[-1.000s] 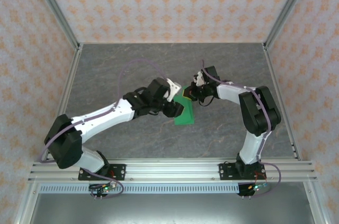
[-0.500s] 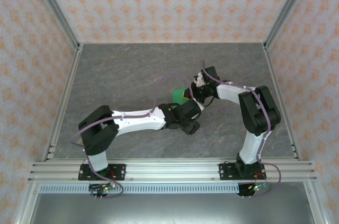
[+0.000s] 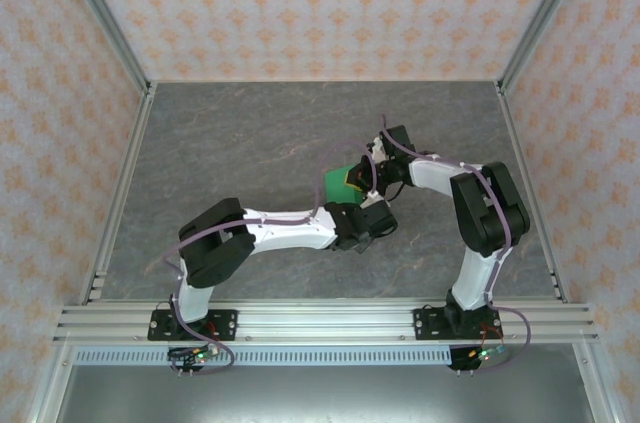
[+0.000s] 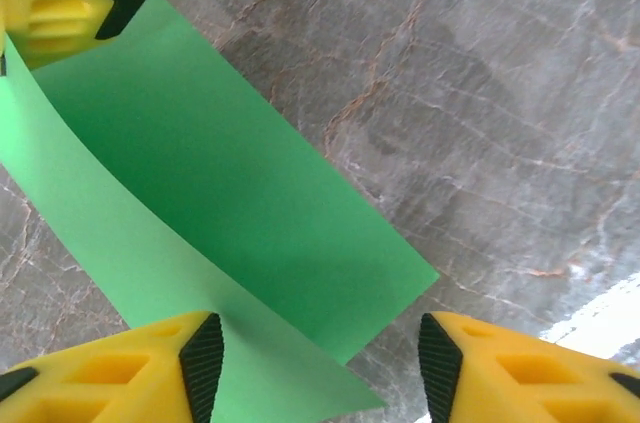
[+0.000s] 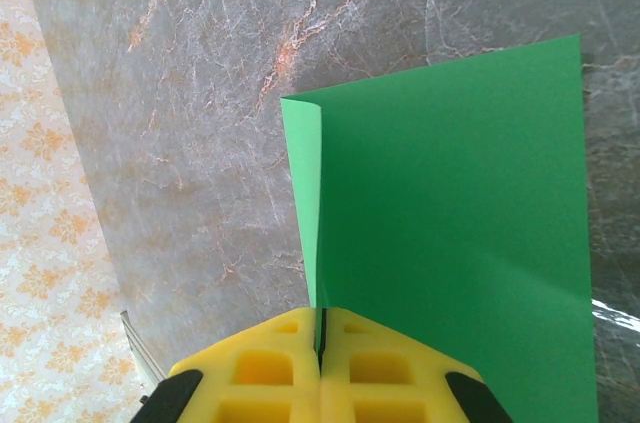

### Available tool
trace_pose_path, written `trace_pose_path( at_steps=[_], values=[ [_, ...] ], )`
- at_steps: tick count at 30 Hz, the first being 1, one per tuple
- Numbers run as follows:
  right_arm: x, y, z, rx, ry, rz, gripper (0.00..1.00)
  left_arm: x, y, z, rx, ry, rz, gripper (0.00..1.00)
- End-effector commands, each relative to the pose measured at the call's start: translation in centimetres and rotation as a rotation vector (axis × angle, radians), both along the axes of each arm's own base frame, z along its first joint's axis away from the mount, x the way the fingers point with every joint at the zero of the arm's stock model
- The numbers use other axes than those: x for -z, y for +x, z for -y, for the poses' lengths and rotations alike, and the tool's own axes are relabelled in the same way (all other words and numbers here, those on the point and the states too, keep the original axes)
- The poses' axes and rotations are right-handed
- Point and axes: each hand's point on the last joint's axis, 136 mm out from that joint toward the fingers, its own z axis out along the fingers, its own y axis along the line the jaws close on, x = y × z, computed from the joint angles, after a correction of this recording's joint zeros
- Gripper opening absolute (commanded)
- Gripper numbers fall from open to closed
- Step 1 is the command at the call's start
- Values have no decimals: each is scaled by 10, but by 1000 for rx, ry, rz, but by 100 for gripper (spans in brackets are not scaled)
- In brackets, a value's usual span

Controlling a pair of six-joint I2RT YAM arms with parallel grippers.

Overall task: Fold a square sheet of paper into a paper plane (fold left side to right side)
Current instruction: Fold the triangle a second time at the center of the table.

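Observation:
The square sheet of paper (image 4: 230, 193) is bright green and bent over on itself into two loose layers on the grey table. My right gripper (image 5: 320, 328) is shut on its far edges, pinching both layers together, and its yellow finger (image 4: 55, 8) appears at the paper's far end in the left wrist view. My left gripper (image 4: 320, 363) is open at the near end, with the upper layer's corner lying between its jaws and touching neither pad. From above, the paper (image 3: 338, 180) shows behind the left gripper head and to the left of the right (image 3: 368, 175) one. The paper plane is not yet made.
The grey marbled table (image 3: 240, 133) stretches out bare to the left and back. Aluminium rails (image 3: 320, 318) run along the near edge, and patterned walls (image 3: 320, 3) close in the other sides.
My left arm has swung right and nearer, from the paper's left side to its near end. Its gripper now covers the paper's near part from above. The right gripper has stayed put.

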Motion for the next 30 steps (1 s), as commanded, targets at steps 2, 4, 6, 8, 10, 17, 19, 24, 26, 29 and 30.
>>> trace_pose_path(
  at_steps=[2, 4, 6, 8, 10, 17, 19, 24, 26, 29, 30],
  values=[
    [-8, 2, -5, -4, 6, 5, 0, -9, 7, -6, -35, 34, 54, 40],
    [-8, 3, -4, -3, 5, 9, 0, -8, 6, -6, -32, 29, 48, 30],
    [-7, 3, -4, -3, 2, 6, 0, -8, 4, -5, -26, 21, 44, 24],
    [-6, 2, -3, -5, -4, 5, 0, -9, 3, -4, -19, 12, 41, 20],
    [-6, 3, -4, -7, -7, 6, 0, -10, 2, -3, -14, 2, 36, 16],
    [-3, 2, -1, -15, -31, 6, 3, -11, -2, -1, -5, -25, 22, 11],
    [-4, 3, -1, -16, -36, 11, 4, -9, -4, 0, -3, -29, 13, 8],
    [-5, 6, 0, -19, -47, 17, 6, -19, -6, 2, 0, -75, 8, 5],
    [-6, 7, -1, -24, -48, 21, 9, -19, -7, 3, -2, -81, 2, 3],
    [-13, 11, 2, -19, -63, 44, 20, -20, -7, 3, -8, -91, 1, 3],
    [-18, 13, 4, -14, -69, 59, 24, -21, -7, 2, -13, -92, 0, 2]
  ],
)
